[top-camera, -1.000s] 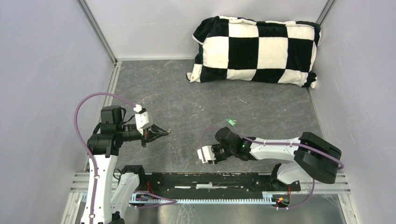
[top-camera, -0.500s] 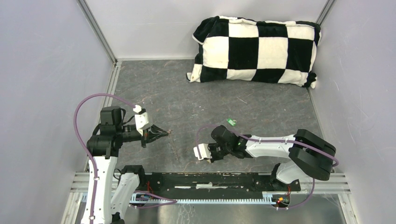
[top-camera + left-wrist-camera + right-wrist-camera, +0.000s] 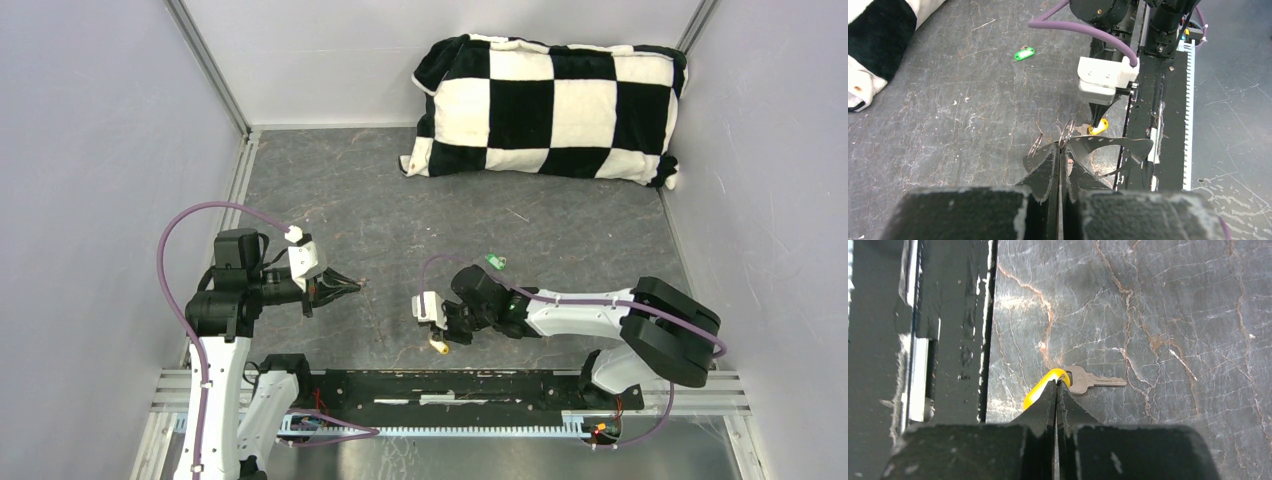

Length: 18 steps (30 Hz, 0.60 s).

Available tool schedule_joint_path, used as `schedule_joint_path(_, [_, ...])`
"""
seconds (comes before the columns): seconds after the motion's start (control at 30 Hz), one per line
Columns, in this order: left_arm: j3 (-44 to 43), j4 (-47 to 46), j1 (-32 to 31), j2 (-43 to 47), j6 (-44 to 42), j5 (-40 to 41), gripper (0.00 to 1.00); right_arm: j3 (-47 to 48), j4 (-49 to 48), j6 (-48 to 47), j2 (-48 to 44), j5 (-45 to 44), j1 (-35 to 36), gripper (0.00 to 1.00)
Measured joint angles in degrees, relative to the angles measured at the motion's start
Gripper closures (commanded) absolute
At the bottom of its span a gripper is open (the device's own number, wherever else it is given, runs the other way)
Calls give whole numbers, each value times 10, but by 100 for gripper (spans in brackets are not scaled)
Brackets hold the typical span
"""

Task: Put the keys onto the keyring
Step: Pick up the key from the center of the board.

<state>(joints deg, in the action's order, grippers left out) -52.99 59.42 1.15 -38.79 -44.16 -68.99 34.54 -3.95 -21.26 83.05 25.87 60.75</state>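
Note:
My left gripper (image 3: 352, 285) is shut on the keyring (image 3: 1066, 134), a dark flat metal piece with small wire rings that sticks out past the fingertips; in the left wrist view (image 3: 1062, 150) much of it shows. My right gripper (image 3: 440, 338) points down at a slant and is shut on the yellow head of a key (image 3: 1048, 382). Its metal blade (image 3: 1098, 381) sticks out to the right, low over the table. This yellow key (image 3: 1099, 126) hangs just beyond the keyring. The green-headed key (image 3: 495, 262) lies loose on the table behind the right arm; it also shows in the left wrist view (image 3: 1024, 53).
A black-and-white checkered pillow (image 3: 550, 105) lies at the back right. A black rail (image 3: 450, 385) runs along the near edge, close beside the right gripper. Grey walls close in the left, back and right sides.
My right gripper has turned a little and shut, and the yellow key now shows beneath it. My left gripper with the keyring has barely moved.

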Motion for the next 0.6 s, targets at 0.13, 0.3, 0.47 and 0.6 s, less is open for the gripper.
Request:
schedule_joint_path(0.13, [0,0,0,0,0,1,98,-3,-26,67,-17,-6,0,100])
schedule_joint_path(0.3, [0,0,0,-1,0,11,98,-33,-79,148,-69,-40,-1,100])
schedule_joint_path(0.47, [1,0,0,-1,0,18,98,-41,-125,223,-70,-39,-27,100])
schedule_joint_path(0.6, [5,0,0,0,0,28,98,-59,-172,304,-70,-12,-85,100])
